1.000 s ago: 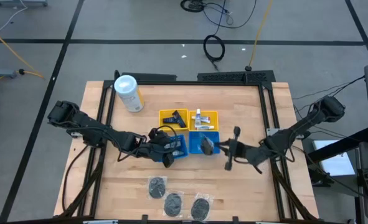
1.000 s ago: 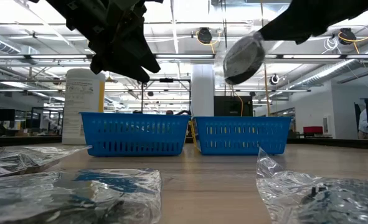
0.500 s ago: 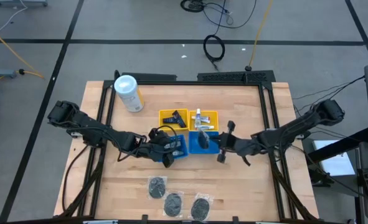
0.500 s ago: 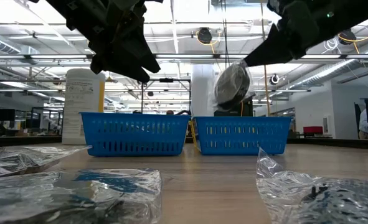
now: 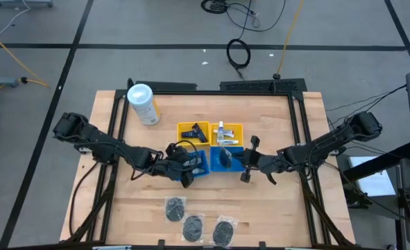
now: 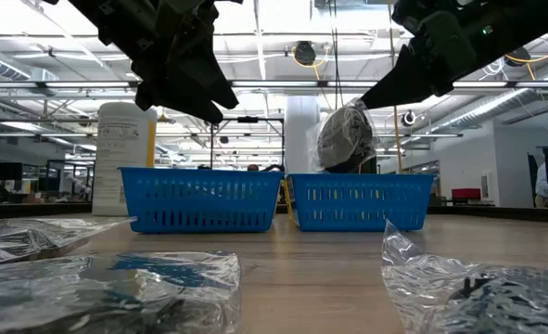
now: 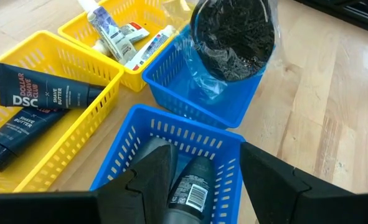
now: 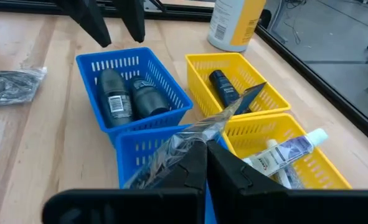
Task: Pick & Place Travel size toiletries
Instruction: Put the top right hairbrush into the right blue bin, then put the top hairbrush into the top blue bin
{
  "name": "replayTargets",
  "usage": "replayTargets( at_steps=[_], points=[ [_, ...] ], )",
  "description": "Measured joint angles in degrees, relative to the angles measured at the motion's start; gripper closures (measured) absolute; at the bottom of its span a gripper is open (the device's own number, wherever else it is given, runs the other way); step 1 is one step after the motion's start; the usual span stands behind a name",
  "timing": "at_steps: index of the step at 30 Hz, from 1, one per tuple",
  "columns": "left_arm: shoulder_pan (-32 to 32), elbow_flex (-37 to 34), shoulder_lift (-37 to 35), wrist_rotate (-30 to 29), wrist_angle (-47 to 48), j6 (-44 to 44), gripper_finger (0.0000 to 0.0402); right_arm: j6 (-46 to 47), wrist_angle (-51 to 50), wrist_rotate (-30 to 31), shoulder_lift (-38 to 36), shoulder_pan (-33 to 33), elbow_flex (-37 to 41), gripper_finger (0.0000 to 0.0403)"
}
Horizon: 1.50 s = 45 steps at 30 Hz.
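Two dark bottles (image 7: 184,180) in blue basket (image 7: 171,127)

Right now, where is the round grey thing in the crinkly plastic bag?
The wrapped grey piece hangs from the right hand, just above the right-side blue basket.

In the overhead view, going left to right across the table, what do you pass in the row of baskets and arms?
White canister → left end effector above the left blue basket → right blue basket with the wrapped grey piece hanging over it → right end effector pinching that wrap.
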<state>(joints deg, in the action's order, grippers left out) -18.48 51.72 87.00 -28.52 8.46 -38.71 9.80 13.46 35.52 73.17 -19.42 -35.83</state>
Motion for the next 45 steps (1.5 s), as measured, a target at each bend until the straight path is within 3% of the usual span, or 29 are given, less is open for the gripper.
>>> replayTargets(
  at_steps=[6, 18, 24, 30, 38, 45],
  points=[
    [-0.39, 0.00, 0.00, 0.03, 0.01, 0.20, 0.0215, -0.17, 0.00, 0.12, 0.00, 0.00, 0.00, 0.0391],
    [-4.02, 0.00, 0.00, 0.16, 0.49, 1.41, 0.0215, -0.44, -0.03, 1.95, -0.07, -0.02, 0.00, 0.0281],
    [-9.39, 0.00, 0.00, 5.93, 1.36, 0.16, 0.0215, -0.44, 0.02, 1.82, -0.13, -0.40, 0.00, 0.0264],
    [-15.73, 0.00, 0.00, 8.71, 5.45, -7.39, 0.0215, -0.44, 0.02, 1.71, -0.13, -0.72, 0.00, 0.0267],
    [-20.36, 0.00, 0.00, 4.18, 20.39, -24.15, 0.0215, -0.44, 0.04, 1.69, -0.13, -0.72, 0.00, 0.0264],
    [-21.79, 0.00, 0.00, 3.04, 24.53, -30.11, 0.0194, -0.18, 0.04, 1.68, -0.13, -0.72, 0.00, 0.0267]
  ],
)
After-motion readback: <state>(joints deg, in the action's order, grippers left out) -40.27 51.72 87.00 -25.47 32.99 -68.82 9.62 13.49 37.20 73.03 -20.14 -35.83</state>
